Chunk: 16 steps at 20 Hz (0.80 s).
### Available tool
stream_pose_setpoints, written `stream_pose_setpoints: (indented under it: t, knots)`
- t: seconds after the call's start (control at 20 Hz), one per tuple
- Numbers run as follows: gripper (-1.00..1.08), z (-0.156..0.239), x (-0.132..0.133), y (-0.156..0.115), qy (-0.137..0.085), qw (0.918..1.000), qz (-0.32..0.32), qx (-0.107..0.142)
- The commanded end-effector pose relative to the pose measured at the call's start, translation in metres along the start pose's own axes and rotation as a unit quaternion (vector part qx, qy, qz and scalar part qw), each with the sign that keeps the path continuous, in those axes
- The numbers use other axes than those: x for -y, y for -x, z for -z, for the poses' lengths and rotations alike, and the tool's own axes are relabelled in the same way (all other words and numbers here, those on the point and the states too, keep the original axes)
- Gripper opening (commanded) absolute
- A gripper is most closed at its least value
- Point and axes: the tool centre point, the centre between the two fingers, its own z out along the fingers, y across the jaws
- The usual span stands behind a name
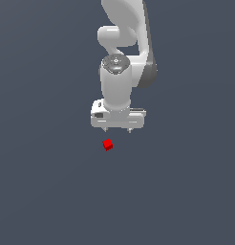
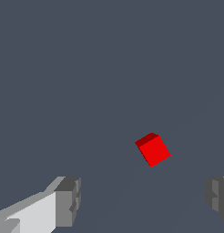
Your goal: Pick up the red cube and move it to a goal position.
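The red cube (image 1: 108, 144) is a tiny bright red block lying on the flat dark grey floor, turned at an angle. My white gripper (image 1: 118, 130) hangs above it, pointing down, with only its two short fingertips showing below the hand. The cube lies a little toward the exterior view's left of the gripper and apart from it. In the wrist view the cube (image 2: 153, 149) lies beyond the two grey fingers (image 2: 68, 201), which stand wide apart. The gripper (image 2: 143, 200) is open and empty.
The white arm (image 1: 124, 43) rises behind the gripper toward the top of the exterior view. The floor (image 1: 43, 191) is a plain dark grey surface with no other objects in sight.
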Motion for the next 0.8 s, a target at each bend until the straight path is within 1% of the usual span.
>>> stream_pose_setpoints:
  t: [0.0, 0.4, 0.75]
  knots:
    - [1.00, 0.000, 0.000, 0.000, 0.000, 1.0000, 0.000, 0.000]
    - [1.00, -0.011, -0.003, 0.002, 0.000, 0.9998, 0.020, 0.000]
    - [1.00, -0.040, -0.013, 0.008, 0.001, 0.9975, 0.070, 0.002]
